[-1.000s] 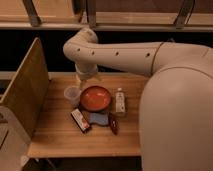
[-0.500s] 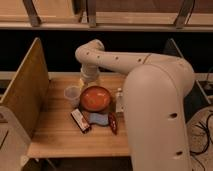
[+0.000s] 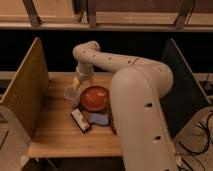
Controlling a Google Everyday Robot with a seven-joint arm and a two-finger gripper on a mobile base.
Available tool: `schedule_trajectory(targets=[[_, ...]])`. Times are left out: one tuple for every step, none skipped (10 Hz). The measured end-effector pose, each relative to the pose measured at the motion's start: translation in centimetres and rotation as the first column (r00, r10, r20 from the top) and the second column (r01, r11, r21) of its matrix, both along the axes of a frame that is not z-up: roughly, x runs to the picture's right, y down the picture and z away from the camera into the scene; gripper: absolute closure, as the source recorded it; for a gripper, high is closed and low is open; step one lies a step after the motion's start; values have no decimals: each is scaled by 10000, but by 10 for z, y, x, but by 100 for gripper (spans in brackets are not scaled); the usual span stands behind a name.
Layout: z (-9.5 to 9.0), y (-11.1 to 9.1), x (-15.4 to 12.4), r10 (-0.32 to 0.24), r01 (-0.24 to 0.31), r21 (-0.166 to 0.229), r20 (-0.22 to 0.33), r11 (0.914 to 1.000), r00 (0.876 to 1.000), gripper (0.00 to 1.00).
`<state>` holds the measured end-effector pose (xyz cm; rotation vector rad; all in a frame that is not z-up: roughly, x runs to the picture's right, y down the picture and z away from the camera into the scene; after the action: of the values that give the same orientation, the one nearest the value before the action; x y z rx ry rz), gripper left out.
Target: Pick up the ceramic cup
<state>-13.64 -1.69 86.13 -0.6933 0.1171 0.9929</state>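
Gripper [image 3: 77, 84] is positioned over the rear left of the wooden table [image 3: 50, 135], just above and behind the ceramic cup [image 3: 71, 95]; it is partly open. Cup stands upright, just left of the orange-red bowl [image 3: 95, 98]

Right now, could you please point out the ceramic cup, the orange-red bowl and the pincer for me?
ceramic cup [image 3: 71, 96], camera view, on its pale side wall.
orange-red bowl [image 3: 95, 98], camera view, on its bare inside.
pincer [image 3: 76, 84], camera view, at its tip, just above the cup.
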Motion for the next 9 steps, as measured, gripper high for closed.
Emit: schedule_trajectory(targets=[[3, 6, -3, -79, 81, -169, 116, 9998, 9999, 35], [6, 13, -4, -88, 93, -373, 149, 9993, 9999, 35], [11, 21, -3, -92, 103, -615, 176, 9981, 9998, 35], [14, 27, -4, -124, 141, -784, 224, 9968, 9997, 35], [17, 35, -6, -163, 193, -988, 307, 9949, 9994, 36], [20, 38, -8, -182, 224, -1095, 393, 9937, 9991, 42], [21, 42, -10, -254, 316, -1209, 524, 9922, 9983, 52], [20, 44, -15, -301, 393, -1244, 746, 9915, 9968, 60], [19, 47, -25, -444, 580, -1255, 1083, 9904, 9931, 71]])
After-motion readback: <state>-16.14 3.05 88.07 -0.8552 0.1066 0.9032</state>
